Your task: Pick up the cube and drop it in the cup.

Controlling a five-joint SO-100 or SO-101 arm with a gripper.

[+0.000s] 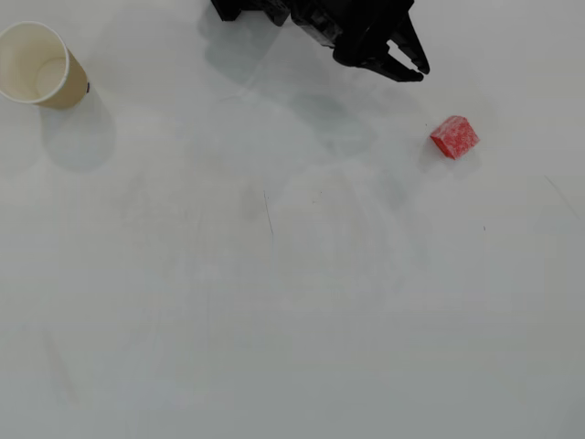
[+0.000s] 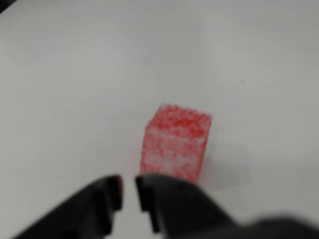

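Note:
The small red cube (image 1: 454, 137) with a whitish speckled surface lies on the white table at the right in the overhead view. In the wrist view the cube (image 2: 175, 143) sits just beyond the fingertips, slightly right of the gap. My black gripper (image 1: 416, 73) hangs at the top of the overhead view, up and left of the cube and apart from it. In the wrist view the gripper (image 2: 128, 191) shows its jaws almost together with a thin gap, holding nothing. The tan paper cup (image 1: 37, 64) stands upright at the far top left, its white inside empty.
The white table (image 1: 292, 302) bears faint scuff marks. The arm's black body (image 1: 302, 14) fills the top middle edge.

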